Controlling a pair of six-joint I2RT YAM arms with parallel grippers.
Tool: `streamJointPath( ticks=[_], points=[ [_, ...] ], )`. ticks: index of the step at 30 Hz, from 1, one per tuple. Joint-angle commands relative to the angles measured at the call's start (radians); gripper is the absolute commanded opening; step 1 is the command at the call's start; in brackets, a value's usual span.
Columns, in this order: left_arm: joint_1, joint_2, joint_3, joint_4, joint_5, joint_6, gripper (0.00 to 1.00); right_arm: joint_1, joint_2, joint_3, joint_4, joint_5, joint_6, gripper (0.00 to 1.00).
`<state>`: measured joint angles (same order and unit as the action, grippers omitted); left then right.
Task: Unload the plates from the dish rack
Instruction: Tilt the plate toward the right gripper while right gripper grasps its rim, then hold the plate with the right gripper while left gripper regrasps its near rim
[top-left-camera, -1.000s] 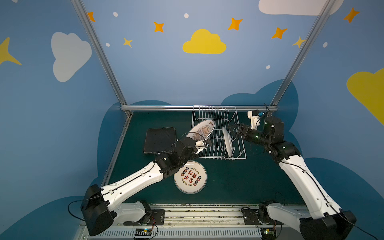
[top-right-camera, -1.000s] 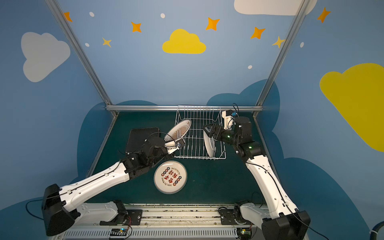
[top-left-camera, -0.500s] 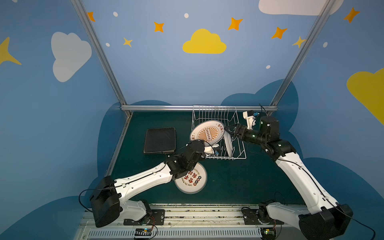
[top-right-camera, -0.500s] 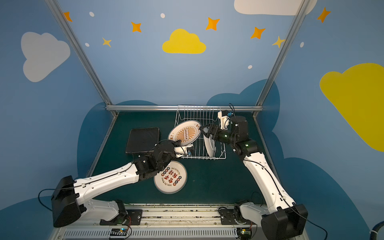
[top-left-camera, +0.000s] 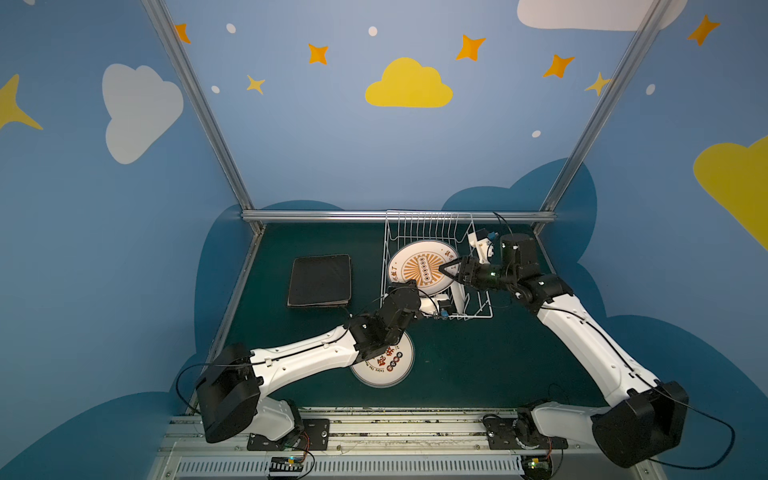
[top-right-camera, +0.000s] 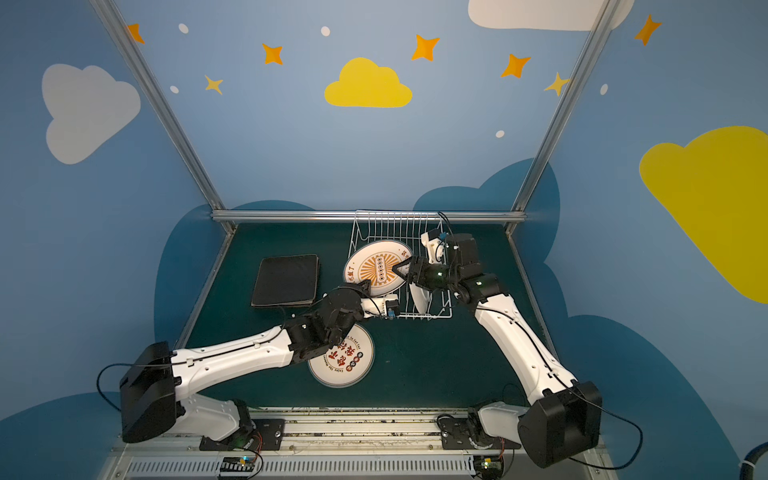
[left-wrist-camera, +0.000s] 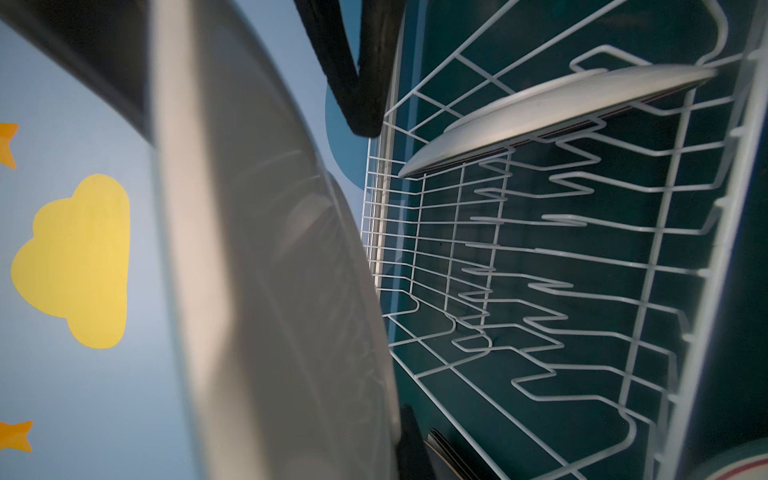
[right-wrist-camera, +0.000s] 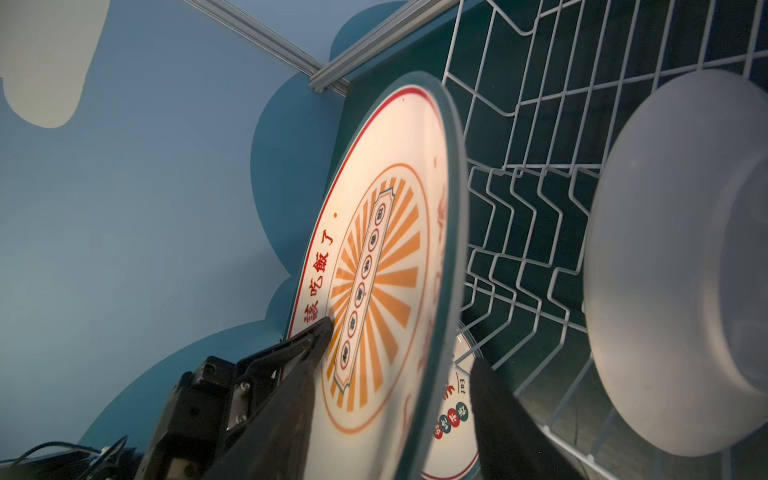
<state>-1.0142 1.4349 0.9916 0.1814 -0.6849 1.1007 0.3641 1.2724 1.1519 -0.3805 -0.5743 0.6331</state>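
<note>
Left end effector (top-left-camera: 406, 286) pressed tight, pinching the near-left rim of the sunburst plate (top-left-camera: 422, 266). Off to its right, a white plate (top-left-camera: 459, 296) stands on edge in the dish rack (top-left-camera: 428, 219). The sunburst plate hangs tilted, face up, over the rack's left half, between both arms. Right end effector (top-left-camera: 442, 269) sits at the opposite, right rim, jaws part-spread astride the edge. One finger (right-wrist-camera: 316, 332) touches the face, the other is behind with a gap. Looks like a handover; right isn't clamped yet.
</note>
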Motion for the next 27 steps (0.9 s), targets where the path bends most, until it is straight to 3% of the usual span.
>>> streamJointPath(
  ticks=[1,11,19,27],
  points=[
    [-0.006,-0.005,0.000,0.114,-0.024,0.017,0.04,0.009,-0.001,-0.001,-0.001,-0.013,0.012,0.51],
    [-0.017,-0.004,-0.013,0.140,-0.021,0.026,0.05,0.015,0.020,-0.009,0.025,-0.012,0.034,0.34],
    [-0.018,0.000,-0.018,0.150,-0.024,0.040,0.06,0.018,0.037,-0.007,0.040,-0.031,0.059,0.27],
    [-0.024,0.015,-0.020,0.167,-0.022,0.069,0.08,0.032,0.058,0.000,0.042,-0.041,0.060,0.35]
  ],
)
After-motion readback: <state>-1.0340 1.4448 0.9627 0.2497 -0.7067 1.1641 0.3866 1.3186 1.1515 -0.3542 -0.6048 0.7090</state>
